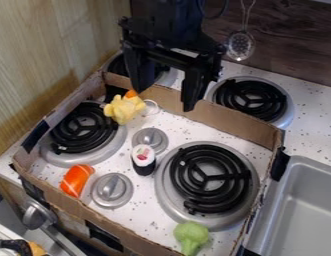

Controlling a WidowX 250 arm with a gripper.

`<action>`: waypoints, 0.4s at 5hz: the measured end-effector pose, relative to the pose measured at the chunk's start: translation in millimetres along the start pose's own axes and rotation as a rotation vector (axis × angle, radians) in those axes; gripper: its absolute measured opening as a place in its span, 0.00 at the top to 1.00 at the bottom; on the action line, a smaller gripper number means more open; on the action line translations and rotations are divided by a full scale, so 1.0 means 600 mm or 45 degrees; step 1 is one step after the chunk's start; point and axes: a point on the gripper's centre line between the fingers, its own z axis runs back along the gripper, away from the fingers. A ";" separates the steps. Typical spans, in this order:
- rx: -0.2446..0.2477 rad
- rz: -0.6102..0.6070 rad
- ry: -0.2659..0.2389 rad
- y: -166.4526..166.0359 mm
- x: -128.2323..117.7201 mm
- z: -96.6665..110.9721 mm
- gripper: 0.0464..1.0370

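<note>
High over the back edge of the cardboard-walled stove top, the gripper (162,97) hangs open with nothing between its fingers. Just below its left finger lies a yellow toy (123,108) with an orange tip, close to the back left burner inside the walls. A sushi roll toy (143,159), white on top and black around the side, stands between the two front burners. The orange sushi toy (77,180) with white stripes lies beside a metal knob at the front left. Green toy broccoli (191,237) lies near the front right wall.
Low cardboard walls (214,118) ring two black coil burners, the left burner (83,128) and the right burner (210,178), with two metal knobs between. Behind the wall sit more burners. A metal sink (300,210) adjoins at right, and a slotted spoon (240,45) hangs at the back.
</note>
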 end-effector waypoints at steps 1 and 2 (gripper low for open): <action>-0.002 -0.001 0.030 -0.001 -0.002 -0.009 0.04; -0.028 0.000 0.023 -0.006 0.001 -0.030 0.04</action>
